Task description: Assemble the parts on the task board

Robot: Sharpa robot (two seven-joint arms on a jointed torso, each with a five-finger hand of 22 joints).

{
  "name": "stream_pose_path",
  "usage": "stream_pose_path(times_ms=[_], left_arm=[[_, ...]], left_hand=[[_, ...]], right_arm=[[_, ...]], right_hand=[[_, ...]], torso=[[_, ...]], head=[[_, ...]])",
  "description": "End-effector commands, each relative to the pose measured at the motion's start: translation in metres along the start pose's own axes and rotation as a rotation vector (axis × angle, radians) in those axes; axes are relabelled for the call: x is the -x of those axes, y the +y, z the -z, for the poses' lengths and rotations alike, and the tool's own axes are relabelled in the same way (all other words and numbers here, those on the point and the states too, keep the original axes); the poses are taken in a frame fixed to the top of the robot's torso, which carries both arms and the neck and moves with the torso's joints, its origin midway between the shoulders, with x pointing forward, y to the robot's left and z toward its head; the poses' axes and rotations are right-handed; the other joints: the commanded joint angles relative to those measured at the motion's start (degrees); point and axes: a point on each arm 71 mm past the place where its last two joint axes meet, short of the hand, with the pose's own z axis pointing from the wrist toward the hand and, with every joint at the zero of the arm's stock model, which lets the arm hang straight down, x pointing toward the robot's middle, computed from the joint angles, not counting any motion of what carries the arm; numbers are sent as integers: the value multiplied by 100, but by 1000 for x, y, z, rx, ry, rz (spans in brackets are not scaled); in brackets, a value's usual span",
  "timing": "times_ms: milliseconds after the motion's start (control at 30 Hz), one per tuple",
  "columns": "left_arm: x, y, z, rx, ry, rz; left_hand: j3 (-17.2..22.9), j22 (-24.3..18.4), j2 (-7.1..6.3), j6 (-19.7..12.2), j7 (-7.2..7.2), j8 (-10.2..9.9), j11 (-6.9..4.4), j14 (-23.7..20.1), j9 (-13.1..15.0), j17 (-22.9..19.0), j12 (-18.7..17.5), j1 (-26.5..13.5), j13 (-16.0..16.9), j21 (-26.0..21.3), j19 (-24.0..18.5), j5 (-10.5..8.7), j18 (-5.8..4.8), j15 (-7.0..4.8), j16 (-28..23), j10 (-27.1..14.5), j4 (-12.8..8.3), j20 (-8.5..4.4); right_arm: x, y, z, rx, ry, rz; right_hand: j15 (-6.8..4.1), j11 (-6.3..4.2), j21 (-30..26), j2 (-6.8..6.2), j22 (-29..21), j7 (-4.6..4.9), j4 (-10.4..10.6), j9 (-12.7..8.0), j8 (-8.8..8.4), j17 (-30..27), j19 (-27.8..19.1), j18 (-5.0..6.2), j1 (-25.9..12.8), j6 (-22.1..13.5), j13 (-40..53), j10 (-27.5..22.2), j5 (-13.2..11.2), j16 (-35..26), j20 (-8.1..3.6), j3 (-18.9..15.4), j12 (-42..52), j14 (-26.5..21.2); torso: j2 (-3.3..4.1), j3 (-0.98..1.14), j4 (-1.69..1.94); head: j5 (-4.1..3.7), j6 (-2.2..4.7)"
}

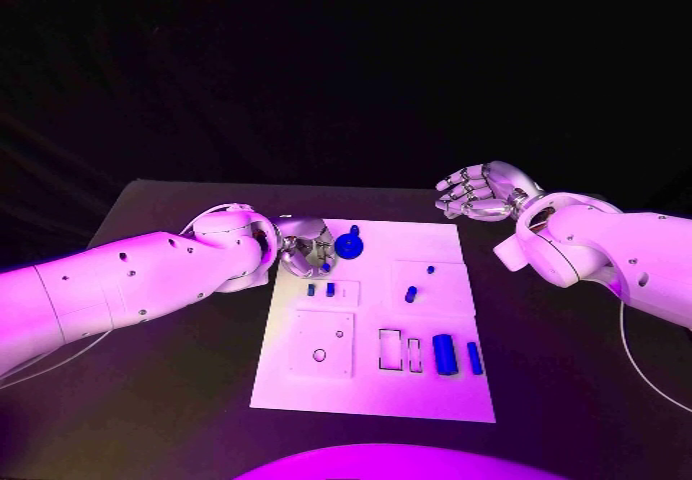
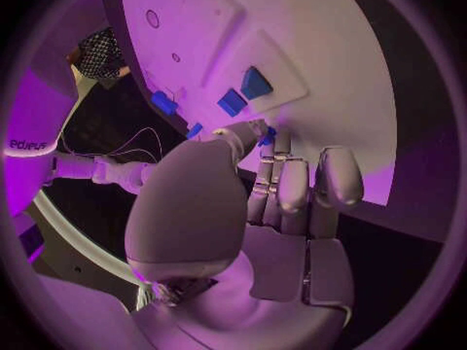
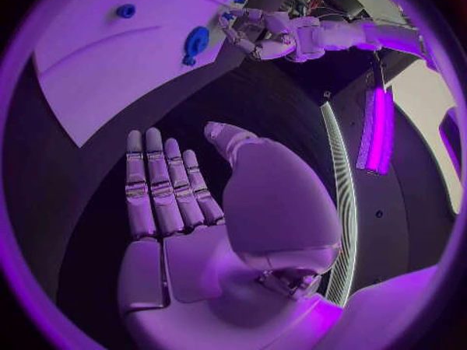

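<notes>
Head view shows the left hand (image 1: 303, 248) at the far left corner of the white board (image 1: 433, 395), its fingers curled in beside a round blue part (image 1: 349, 245) that stands just off the fingertips; whether they actually pinch it I cannot tell. Left wrist view has those fingers (image 2: 292, 187) bent downward over the board, with two small blue blocks (image 2: 244, 92) just beyond the tips. The right hand (image 1: 483, 192) hangs off the board's far right corner, and in the right wrist view its fingers (image 3: 160, 183) lie straight and apart, holding nothing.
</notes>
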Motion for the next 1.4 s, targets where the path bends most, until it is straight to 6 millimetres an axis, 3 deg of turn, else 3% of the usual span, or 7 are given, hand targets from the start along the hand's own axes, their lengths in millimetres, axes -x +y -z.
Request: stream_pose_path(times_ms=[33,667,1400], left_arm=[[-6,1,0,4,35,-8],[-5,2,0,-1,17,0],[-5,4,2,4,13,9]], left_hand=[[7,-1,-8,26,18,-36,2,6,-4,-3,-38,-47,-9,19,5,-33,-60,20,5,18,-42,15],[39,0,-7,-127,35,-220,2,1,-61,-15,-98,-88,-7,12,-10,-37,-56,23,17,48,-90,23],[49,13,-18,-176,43,-290,0,-3,-83,-25,-110,-97,-1,20,-5,-38,-59,22,18,66,-111,24]], right_arm=[[-1,1,0,10,12,5],[-2,1,0,10,15,3],[-1,0,0,6,14,4]], right_hand=[[1,3,-16,10,-24,558,1,-10,-4,-14,17,69,-53,31,-7,47,-15,-37,-8,-11,-18,31],[1,3,-16,10,-24,558,1,-10,-4,-14,17,69,-53,31,-7,47,-15,-37,-8,-11,-18,31],[1,3,-16,9,-42,558,-1,-15,-6,-22,21,69,-57,33,-7,48,-17,-40,-8,-14,-20,34]], torso=[[-2,-2,1],[1,-3,3],[2,-1,1]], head=[[-1,1],[8,9],[19,5]])
